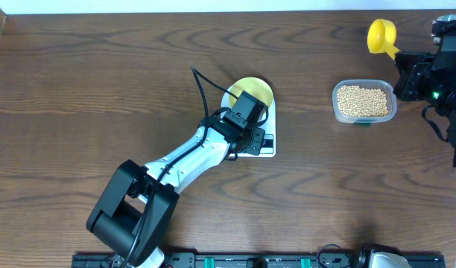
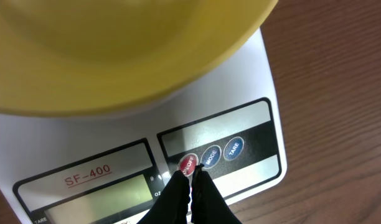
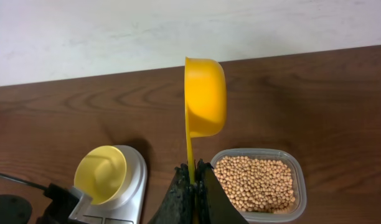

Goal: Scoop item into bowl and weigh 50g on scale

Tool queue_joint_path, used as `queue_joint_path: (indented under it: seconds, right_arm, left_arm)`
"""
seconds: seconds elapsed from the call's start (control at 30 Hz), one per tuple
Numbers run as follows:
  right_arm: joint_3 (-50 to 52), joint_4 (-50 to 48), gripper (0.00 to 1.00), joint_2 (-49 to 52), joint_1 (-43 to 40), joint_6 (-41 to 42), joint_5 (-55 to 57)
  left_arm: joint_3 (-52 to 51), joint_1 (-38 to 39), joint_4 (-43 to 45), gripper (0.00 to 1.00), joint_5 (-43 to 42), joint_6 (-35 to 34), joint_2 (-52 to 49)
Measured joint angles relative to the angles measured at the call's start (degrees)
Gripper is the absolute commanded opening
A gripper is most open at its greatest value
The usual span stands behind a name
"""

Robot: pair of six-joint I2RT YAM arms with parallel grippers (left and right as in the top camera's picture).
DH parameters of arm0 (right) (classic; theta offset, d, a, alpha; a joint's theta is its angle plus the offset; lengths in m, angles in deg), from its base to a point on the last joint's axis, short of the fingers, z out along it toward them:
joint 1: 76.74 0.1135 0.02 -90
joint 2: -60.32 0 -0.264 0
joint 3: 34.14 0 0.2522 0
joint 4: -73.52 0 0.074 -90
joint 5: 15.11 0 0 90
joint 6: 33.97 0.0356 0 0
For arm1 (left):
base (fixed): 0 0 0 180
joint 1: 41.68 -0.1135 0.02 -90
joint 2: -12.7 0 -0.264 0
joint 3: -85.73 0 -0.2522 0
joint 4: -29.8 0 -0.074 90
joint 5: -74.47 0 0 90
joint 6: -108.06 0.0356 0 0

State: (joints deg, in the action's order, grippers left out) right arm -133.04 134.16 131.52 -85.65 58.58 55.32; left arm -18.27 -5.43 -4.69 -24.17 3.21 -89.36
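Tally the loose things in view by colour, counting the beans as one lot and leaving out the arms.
Yellow: 2, the bowl and the scoop
White: 1, the scale
Clear: 1, the tub
Tan: 1, the beans
Total: 5

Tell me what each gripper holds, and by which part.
Right gripper: the scoop, by its handle. Left gripper: nothing; shut, at the scale's red button.

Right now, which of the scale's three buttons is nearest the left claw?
The red button, leftmost: the shut left claw sits at its lower edge; both blue buttons lie further right.
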Motion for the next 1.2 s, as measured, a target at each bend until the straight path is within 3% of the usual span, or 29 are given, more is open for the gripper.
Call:
queue_joint_path:
  seconds: [1.2]
  right_arm:
    - [0.0,0.5,0.01,0.0,0.0,0.0,0.0]
  left_arm:
    - [0.0,0.0,0.2,0.07,0.0,0.1,-2.4]
